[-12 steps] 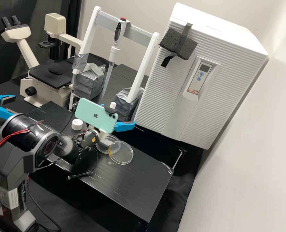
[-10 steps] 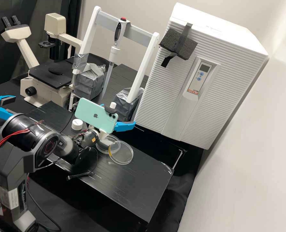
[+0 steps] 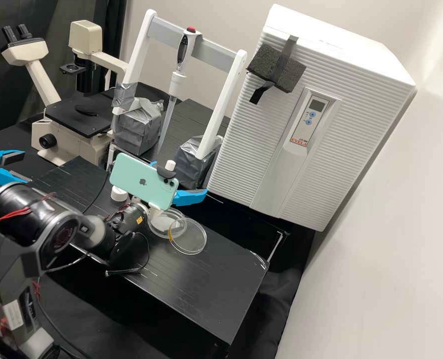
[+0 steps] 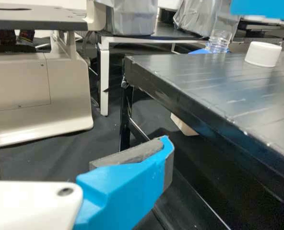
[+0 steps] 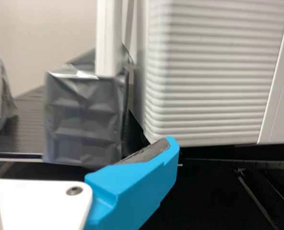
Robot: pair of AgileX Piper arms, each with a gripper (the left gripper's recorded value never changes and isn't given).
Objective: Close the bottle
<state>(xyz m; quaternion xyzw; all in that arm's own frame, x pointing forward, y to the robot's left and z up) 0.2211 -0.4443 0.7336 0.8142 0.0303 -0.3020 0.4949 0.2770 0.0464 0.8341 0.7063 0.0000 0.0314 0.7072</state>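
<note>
Small clear bottle (image 4: 220, 36) upright near far edge of desk (image 3: 206, 279). White cap (image 3: 117, 193) lies near, apart. Both likely light. Bottle thin-walled, tips easily. Cap stiff: pinch across sides. Left end effector (image 3: 24, 166) spread wide, beyond desk's left corner. Right end effector (image 3: 187, 180) spread over desk, pinching nothing.

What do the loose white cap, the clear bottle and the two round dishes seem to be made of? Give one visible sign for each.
Cap: probably plastic, matte; opaque, evenly white, moulded shape.
Bottle: likely thin plastic, glossy; see-through with bright glints, though glass is possible.
Dishes: clear plastic or glass, glossy; the black bench shows through them.
</note>
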